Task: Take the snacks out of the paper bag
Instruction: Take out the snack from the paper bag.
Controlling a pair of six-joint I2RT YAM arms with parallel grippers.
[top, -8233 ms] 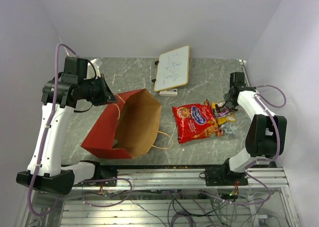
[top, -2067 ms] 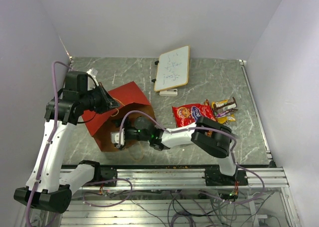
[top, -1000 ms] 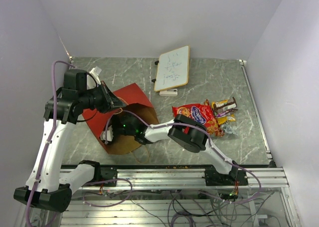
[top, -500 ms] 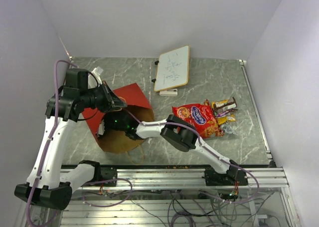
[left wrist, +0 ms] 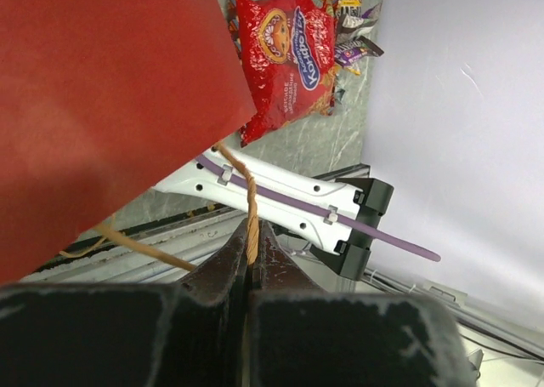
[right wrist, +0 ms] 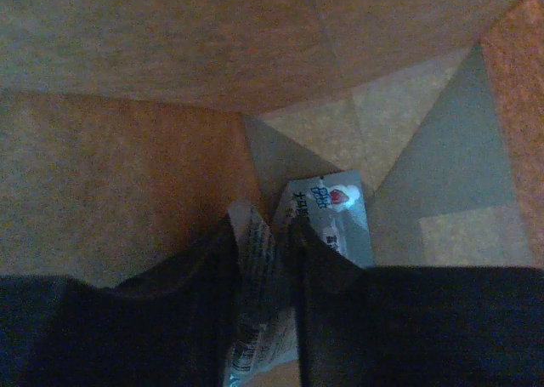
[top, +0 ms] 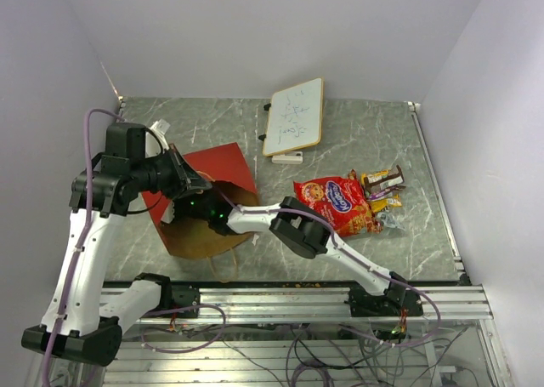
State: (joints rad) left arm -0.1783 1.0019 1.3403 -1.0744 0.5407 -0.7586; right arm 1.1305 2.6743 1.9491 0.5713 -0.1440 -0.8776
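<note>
Reaching deep into the paper bag point(top: 217, 164), right pincer point(right wrist: 262, 236) pinching a pale snack point(right wrist: 328, 208), left pincer point(left wrist: 252, 247) clamping the handle point(left wrist: 240, 171).

1. The grey marbled tabletop point(top: 357, 132) carries everything.
2. On its left part a paper bag point(top: 219, 162), red outside, rests tilted, its brown mouth toward the near edge.
3. Right of centre a red cookie packet point(top: 333, 202) lies flat, with small candy bars point(top: 382, 187) heaped against its right side.
4. Toward the back lies a whiteboard point(top: 294, 115), with a small white block point(top: 287, 157) just beside its near edge.

Pale lilac walls point(top: 255, 30), grey marbled tabletop point(top: 357, 132), small whiteboard point(top: 294, 115), aluminium rail point(top: 280, 300) at front
</note>
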